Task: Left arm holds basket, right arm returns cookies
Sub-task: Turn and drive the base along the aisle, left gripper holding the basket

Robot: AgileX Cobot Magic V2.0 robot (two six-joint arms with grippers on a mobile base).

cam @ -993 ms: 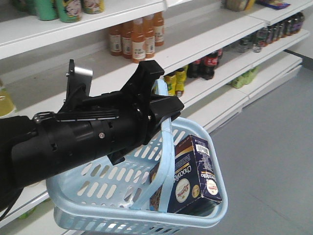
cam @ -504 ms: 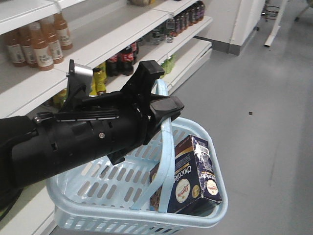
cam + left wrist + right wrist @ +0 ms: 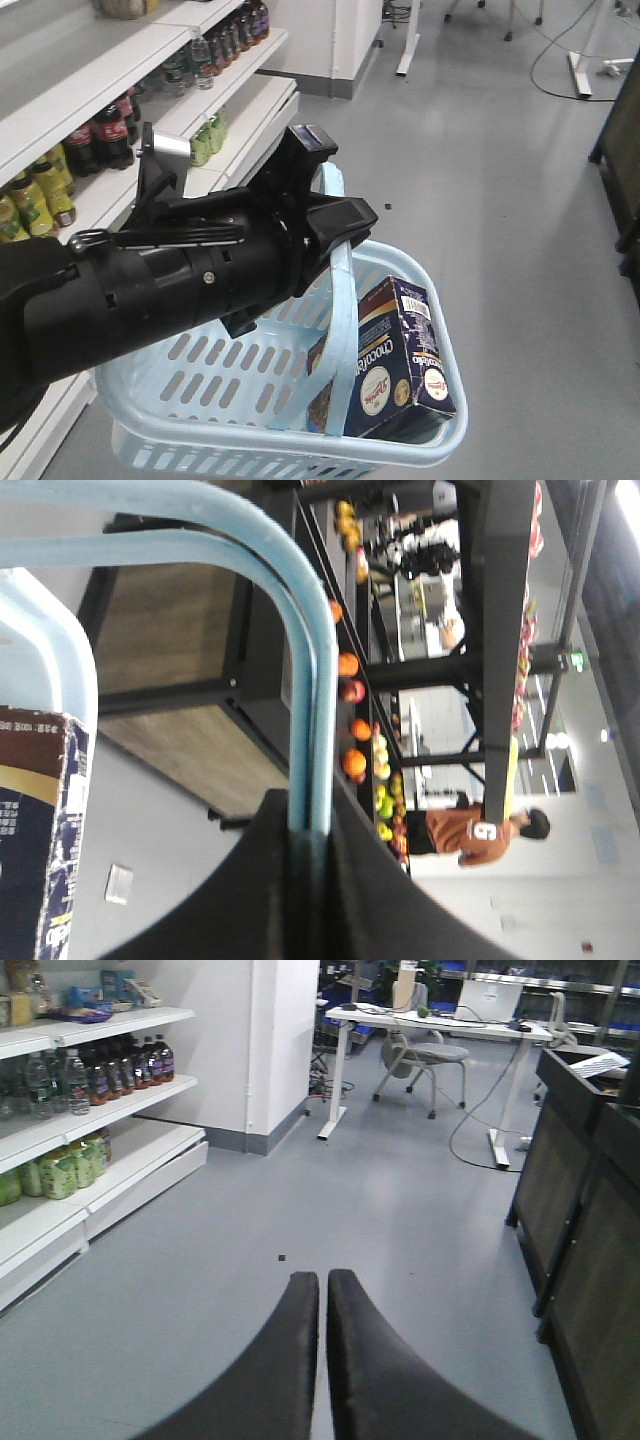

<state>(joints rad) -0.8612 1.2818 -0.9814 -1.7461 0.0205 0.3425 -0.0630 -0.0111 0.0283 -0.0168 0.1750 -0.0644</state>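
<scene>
Item 1. Left arm [image 3: 150, 290]: thick black cylinder with a silver bracket on top, reaching from the lower left of the front view toward the centre. Its left gripper [image 3: 328, 185] is clamped on the hoop handle [image 3: 342, 300]. One black finger sits above the blue band and one below it. The left wrist view confirms the pinch, with the handle running down into the narrow slot between the two dark fingers.

Item 2. Basket [image 3: 200, 370]: light blue plastic with slotted walls, hanging below the left gripper by its handle, above the grey floor [image 3: 500, 200]. It touches no shelf.

Item 3. Cookies [image 3: 395, 360]: dark navy box with round white logos and a barcode, lying inside the basket at its right end. It stands on a short end and leans against the basket wall, just beside the handle. Its top corner rises above the rim.

Item 4. Right gripper [image 3: 322, 1280]: two black fingers pressed almost together, only a thin line of floor showing between them, and nothing held. It points at open floor, well apart from the basket.

Item 5. Surroundings: white shelves [image 3: 120, 80] on the left, carrying dark cola bottles [image 3: 110, 130] and green bottles [image 3: 60, 1150].
</scene>
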